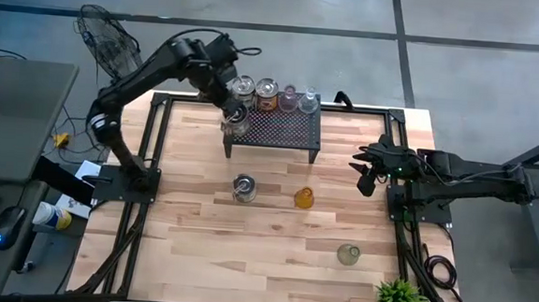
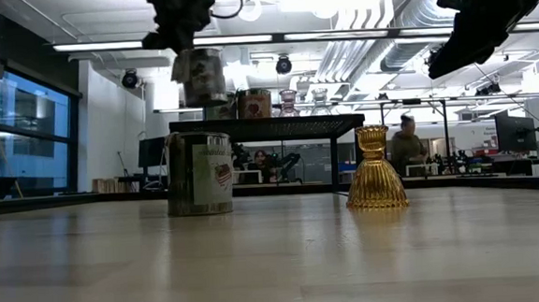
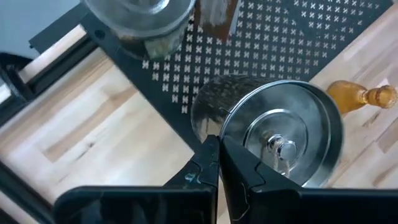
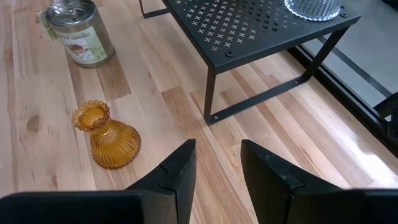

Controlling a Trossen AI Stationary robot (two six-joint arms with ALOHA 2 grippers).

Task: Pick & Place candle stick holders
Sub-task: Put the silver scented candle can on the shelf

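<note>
My left gripper (image 1: 233,111) is shut on a silvery tin-like candle holder (image 3: 283,140) just above the left end of the black perforated stand (image 1: 285,129). The held holder also shows in the low view (image 2: 199,77). Along the stand's far edge stand a silvery holder (image 1: 244,86), a brownish one (image 1: 266,95), a pink one (image 1: 289,99) and a clear one (image 1: 309,102). On the table stand a silvery tin holder (image 1: 244,188), an amber glass holder (image 1: 304,198) and a greenish glass one (image 1: 347,255). My right gripper (image 1: 365,178) is open and empty right of the stand. My left gripper holds the silvery holder by its top rim (image 3: 229,134), on one side of the round opening. One finger seems to be inside the wall and one outside. The fingers come from above. The holder hangs upright, clear of the stand's top (image 2: 268,123).
A small green potted plant (image 1: 399,298) stands at the near right corner. A black frame (image 1: 152,163) runs along the table's edges. People and desks show in the room beyond the far edge in the low view. The three holders on the table stand between the stand and the near edge.
</note>
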